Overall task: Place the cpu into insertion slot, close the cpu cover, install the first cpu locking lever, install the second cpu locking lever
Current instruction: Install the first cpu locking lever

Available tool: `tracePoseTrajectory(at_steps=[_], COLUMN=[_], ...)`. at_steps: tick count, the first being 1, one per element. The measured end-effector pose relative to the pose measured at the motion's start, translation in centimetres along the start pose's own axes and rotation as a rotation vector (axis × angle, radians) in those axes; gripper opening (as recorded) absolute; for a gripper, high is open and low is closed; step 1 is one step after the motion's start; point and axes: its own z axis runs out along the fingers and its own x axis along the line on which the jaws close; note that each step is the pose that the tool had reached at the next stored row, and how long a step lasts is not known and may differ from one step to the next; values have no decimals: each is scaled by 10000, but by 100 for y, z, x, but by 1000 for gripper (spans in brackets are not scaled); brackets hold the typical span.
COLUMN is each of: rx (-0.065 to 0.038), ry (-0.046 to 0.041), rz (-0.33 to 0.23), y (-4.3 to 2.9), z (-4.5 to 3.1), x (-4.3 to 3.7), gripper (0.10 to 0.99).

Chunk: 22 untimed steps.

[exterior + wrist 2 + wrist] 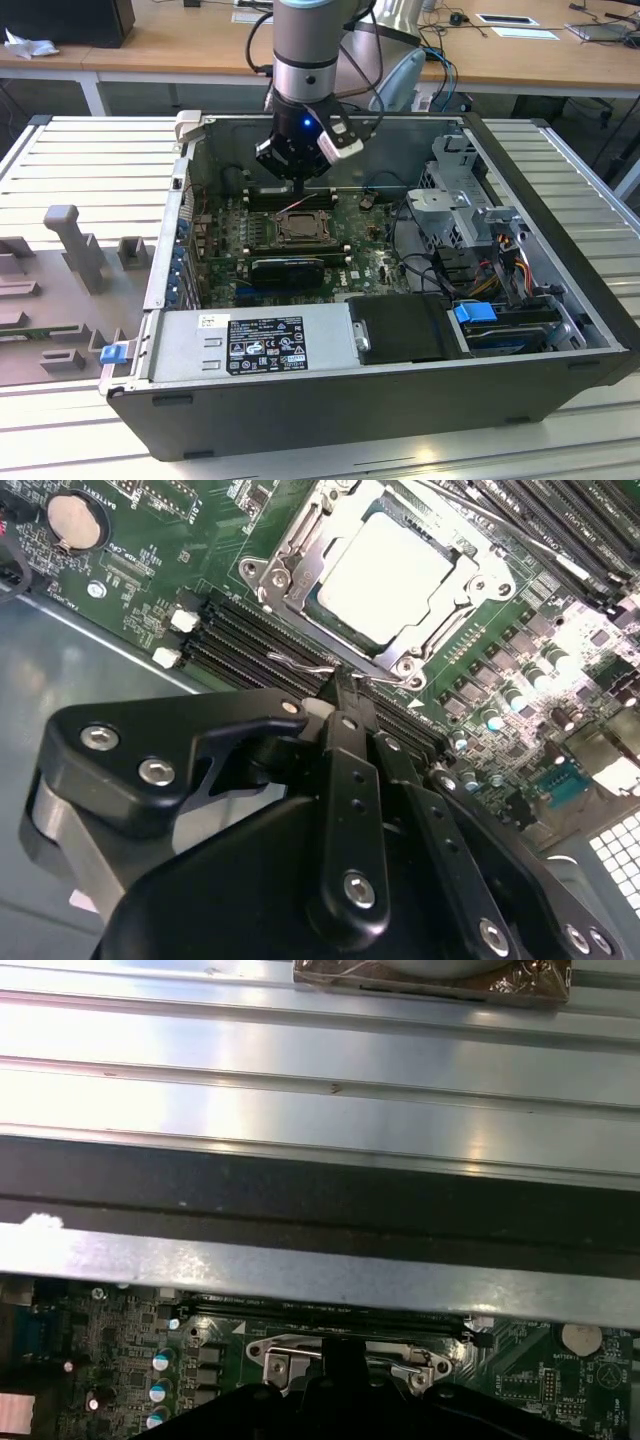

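Pincer clenched, tips at the wire lever beside the cpu cover, partly hiding it.

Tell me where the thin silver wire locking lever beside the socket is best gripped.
Probably the wire lever at its curled free end: it juts clear of the dark metal socket frame, over the long black memory slots. Come from above, on the slot side.
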Motion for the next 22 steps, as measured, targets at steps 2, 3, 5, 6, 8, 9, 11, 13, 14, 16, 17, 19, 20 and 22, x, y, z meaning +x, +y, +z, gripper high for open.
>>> tracePoseTrajectory(at_steps=[2, 3, 5, 6, 8, 9, 11, 13, 14, 16, 17, 19, 20, 22], rx=[0, -2, -3, -3, -52, -97, -152, -153, -157, -159, -159, -159, -160, -159], ry=[-6, -8, -9, -8, -12, -15, -22, -40, -41, -41, -42, -43, -45, -44], rz=[18, 21, 24, 24, 25, 24, 46, 45, 45, 50, 61, 83, 91, 97], y=[0, 0, -1, -1, -2, -3, -4, 1, 7, 15, 17, 15, 12, 16], z=[4, 7, 15, 17, 29, 38, 66, 104, 107, 113, 115, 119, 123, 137], x=[0, 0, 0, 0, 0, 0, 0, -6, -7, -23, -39, -80, -108, -142], gripper=[106, 106, 106, 106, 106, 106, 106, 106, 106, 106, 106, 106, 106, 106])
